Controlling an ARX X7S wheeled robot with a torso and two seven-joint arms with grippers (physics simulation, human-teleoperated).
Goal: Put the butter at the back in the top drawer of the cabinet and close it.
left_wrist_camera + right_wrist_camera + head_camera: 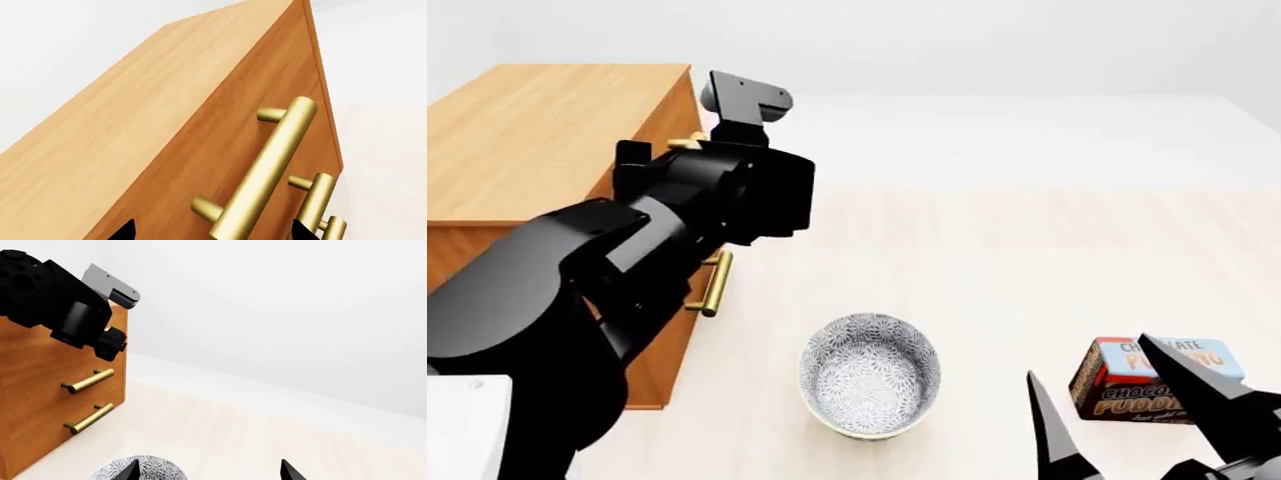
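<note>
the cabinet point(133, 125) looks like light-brown wood with a fine straight grain and a smooth, matt finish. its bar handles point(267, 165) look like brass-coloured metal, smooth with a soft satin sheen. the left arm point(681, 220) has a black, plastic-like shell, faintly glossy. the bowl point(870, 373) seems glazed ceramic, speckled grey-white inside. the chocolate pudding box point(1141, 385) looks like printed cardboard. the floor point(1028, 260) shows pale, matt wood grain.
</note>
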